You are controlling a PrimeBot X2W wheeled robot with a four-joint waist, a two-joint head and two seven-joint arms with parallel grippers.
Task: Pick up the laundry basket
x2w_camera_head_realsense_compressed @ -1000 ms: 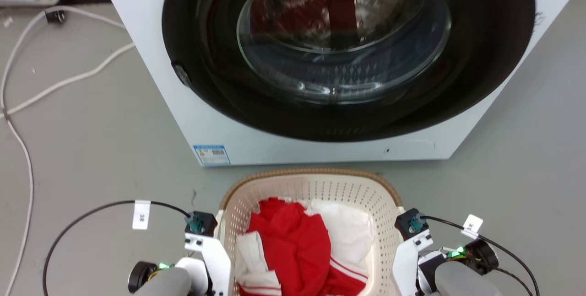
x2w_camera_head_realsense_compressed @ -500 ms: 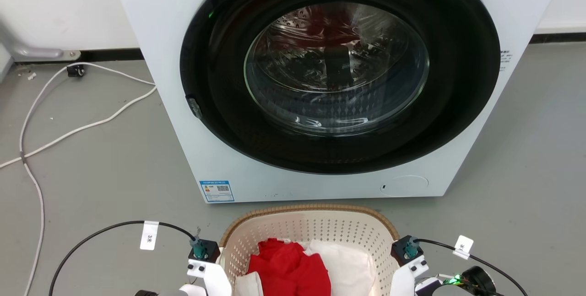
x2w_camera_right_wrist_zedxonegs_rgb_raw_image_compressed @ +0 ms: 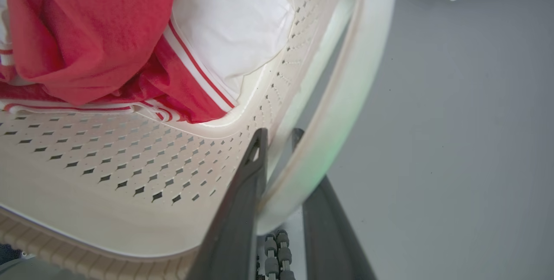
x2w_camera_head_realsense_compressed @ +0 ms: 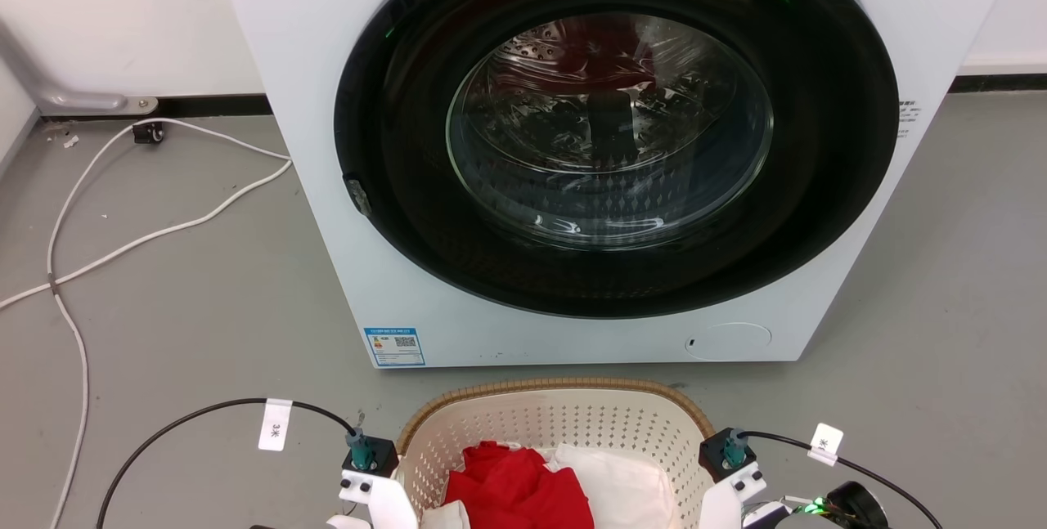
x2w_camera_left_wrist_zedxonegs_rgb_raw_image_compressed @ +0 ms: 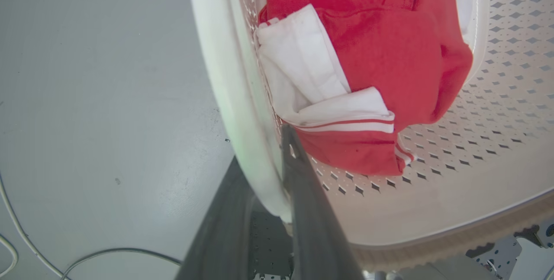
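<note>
Laundry basket (clothes inside) seemingly clamped by left gripper and right gripper.

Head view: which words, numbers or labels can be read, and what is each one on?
"3米": left cable's white tag.
Perhaps "米": right cable's white tag, only partly legible.
Blue sticker on the washing machine: a code square and print, too small to read.
Dark print at the machine's right edge: too small to read.
No text seen on the laundry basket.
</note>
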